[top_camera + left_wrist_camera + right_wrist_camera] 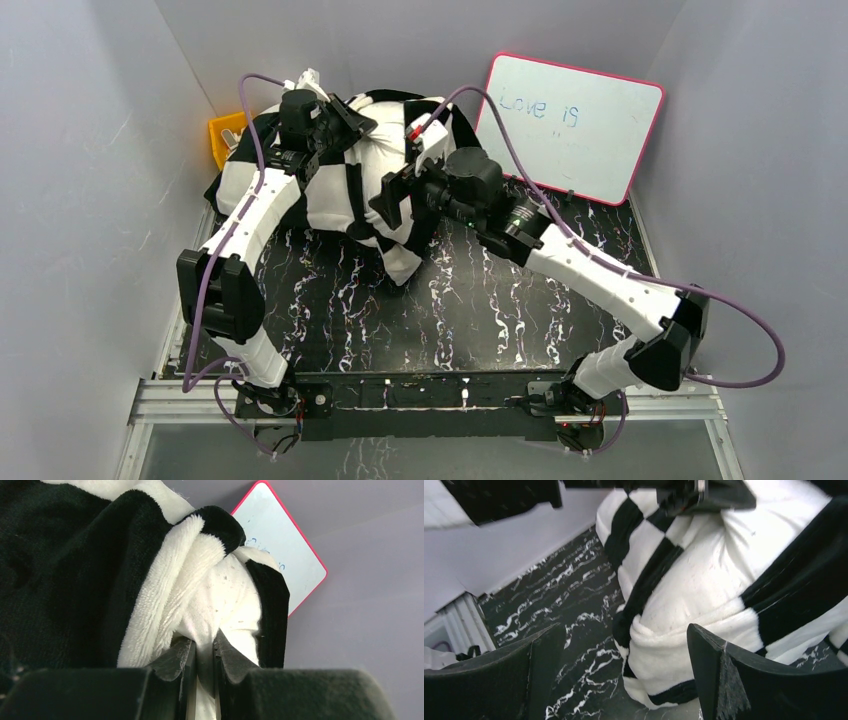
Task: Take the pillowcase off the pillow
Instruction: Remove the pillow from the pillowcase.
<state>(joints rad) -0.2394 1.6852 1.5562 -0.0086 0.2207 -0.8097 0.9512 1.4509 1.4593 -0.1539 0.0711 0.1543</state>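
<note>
Left wrist: left end effector (204, 647) clenched on plump plain white pillow (227, 600). Fleecy black-and-white checkered pillowcase (639, 545) faces the released right end effector (624, 630).

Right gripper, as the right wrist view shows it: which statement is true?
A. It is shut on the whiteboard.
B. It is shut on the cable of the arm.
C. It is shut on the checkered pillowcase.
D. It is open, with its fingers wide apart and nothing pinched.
D: the right gripper has its fingers far apart, in front of the pillowcase and not pinching it.
</note>
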